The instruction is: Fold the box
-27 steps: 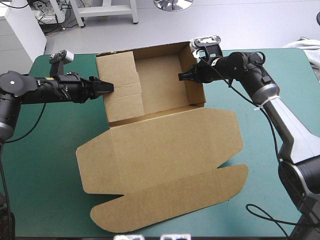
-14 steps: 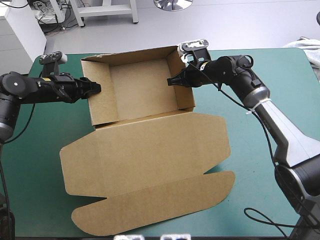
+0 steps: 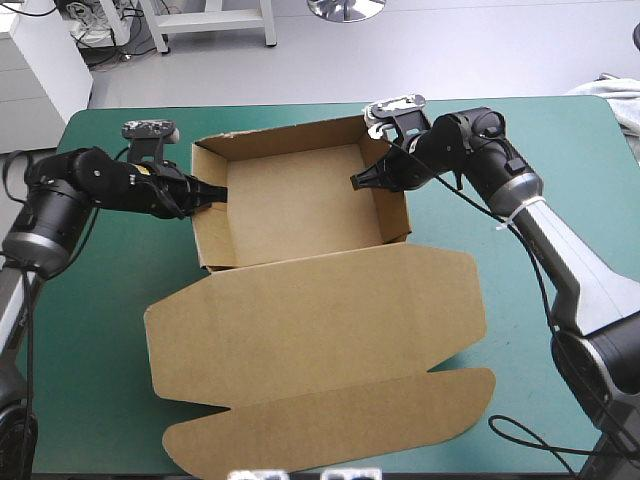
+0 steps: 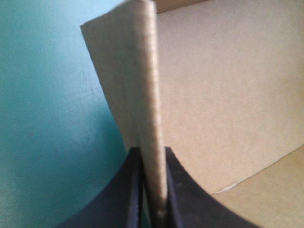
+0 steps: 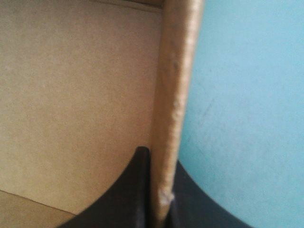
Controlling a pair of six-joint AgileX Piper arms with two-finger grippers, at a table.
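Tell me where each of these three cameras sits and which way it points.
High view: above and behind the robot, looking forward and down at the box on the teal-green cover; left arm and right arm reach in.
Left wrist view: above the left wrist, looking along the left jaws, shut on the left wall.
Right wrist view: above the right wrist, looking along the right jaws, shut on the right wall.
Shared: both wrist views show the box's inside and the cover beside the gripped wall.
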